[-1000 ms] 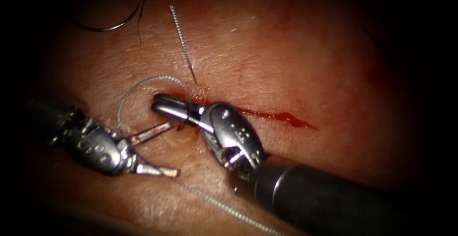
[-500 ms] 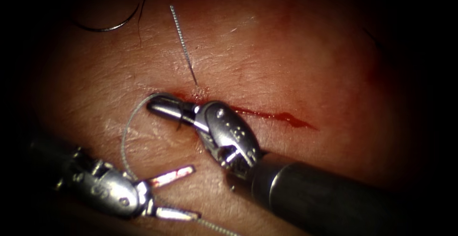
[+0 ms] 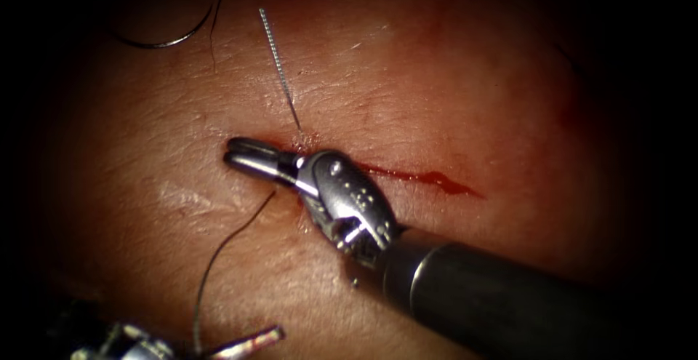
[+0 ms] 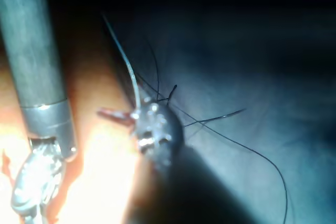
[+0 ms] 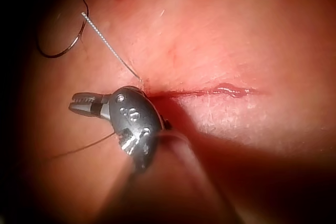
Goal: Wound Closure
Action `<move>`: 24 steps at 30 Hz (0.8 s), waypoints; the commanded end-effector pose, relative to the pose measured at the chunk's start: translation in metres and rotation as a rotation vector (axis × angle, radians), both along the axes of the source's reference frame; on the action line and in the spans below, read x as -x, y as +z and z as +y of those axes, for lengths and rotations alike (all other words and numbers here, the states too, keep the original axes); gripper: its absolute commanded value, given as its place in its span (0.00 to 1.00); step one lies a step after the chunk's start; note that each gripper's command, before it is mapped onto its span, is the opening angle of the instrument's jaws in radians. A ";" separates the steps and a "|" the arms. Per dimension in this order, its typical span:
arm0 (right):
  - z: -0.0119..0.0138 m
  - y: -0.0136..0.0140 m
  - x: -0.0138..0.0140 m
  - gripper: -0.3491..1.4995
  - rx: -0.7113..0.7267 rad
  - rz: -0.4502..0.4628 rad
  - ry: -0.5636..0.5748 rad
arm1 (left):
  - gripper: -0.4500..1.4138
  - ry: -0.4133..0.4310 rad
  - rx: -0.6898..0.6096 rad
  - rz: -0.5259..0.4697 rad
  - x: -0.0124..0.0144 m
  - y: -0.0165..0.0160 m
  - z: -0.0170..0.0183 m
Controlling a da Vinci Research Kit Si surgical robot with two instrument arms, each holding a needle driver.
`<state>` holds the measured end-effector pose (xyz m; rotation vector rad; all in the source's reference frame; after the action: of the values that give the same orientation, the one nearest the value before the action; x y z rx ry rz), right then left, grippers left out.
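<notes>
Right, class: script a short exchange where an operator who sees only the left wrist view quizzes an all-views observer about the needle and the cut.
Operator: Where is the needle?
Observer: The thin dark curved needle lies loose on the pink pork tissue, above and left of the cut; neither tool holds it.
Operator: And the cut?
Observer: The narrow red cut runs rightward from the silver right tool, which sits at its left end.

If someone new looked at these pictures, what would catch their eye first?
Most likely the right end effector, lying across the left end of the red cut in the tissue. Next, the dark thread curving down to the left end effector at the bottom edge, and the curved needle lying free at upper left.
</notes>
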<state>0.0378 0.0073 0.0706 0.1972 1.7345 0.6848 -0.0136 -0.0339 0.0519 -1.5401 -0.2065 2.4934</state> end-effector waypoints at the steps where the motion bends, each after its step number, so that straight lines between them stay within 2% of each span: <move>1: 0.0005 -0.0002 0.0002 0.25 0.009 -0.005 0.004 | 0.50 0.002 -0.006 0.000 -0.0004 0.0003 -0.0003; 2: 0.0010 -0.0006 0.0008 0.27 0.019 -0.011 0.009 | 0.42 0.007 -0.005 -0.004 -0.0007 0.0002 0.0001; 3: 0.0019 -0.0015 0.0024 0.32 0.033 -0.021 0.015 | 0.28 0.009 -0.002 -0.002 -0.0014 0.0005 0.0010; 8: 0.0015 -0.0024 0.0040 0.49 0.029 -0.040 -0.015 | 0.00 0.010 0.005 0.008 -0.0032 0.0027 0.0029; 9: 0.0009 -0.0026 0.0042 0.57 0.021 -0.075 -0.047 | 0.00 0.013 0.013 0.009 -0.0039 0.0036 0.0035; 10: 0.0007 -0.0028 0.0044 0.61 0.025 -0.087 -0.069 | 0.00 0.015 0.019 0.011 -0.0042 0.0040 0.0038; 11: 0.0002 -0.0035 0.0049 0.72 0.034 -0.117 -0.117 | 0.00 0.013 0.034 0.023 -0.0049 0.0047 0.0044; 12: 0.0000 -0.0039 0.0051 0.74 0.043 -0.127 -0.137 | 0.00 0.011 0.035 0.026 -0.0053 0.0050 0.0048; 16: -0.0018 -0.0057 0.0059 0.83 0.082 -0.161 -0.238 | 0.00 0.003 0.041 0.042 -0.0068 0.0066 0.0061; 19: -0.0036 -0.0067 0.0053 0.85 0.140 -0.197 -0.317 | 0.00 -0.004 0.049 0.054 -0.0075 0.0078 0.0068; 24: -0.0060 -0.0067 0.0014 0.85 0.263 -0.250 -0.395 | 0.00 0.031 0.085 0.042 -0.0072 0.0073 0.0063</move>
<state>0.0360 0.0014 0.0638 0.2360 1.4545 0.1492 -0.0066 -0.0269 0.0580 -1.5521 -0.1131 2.5962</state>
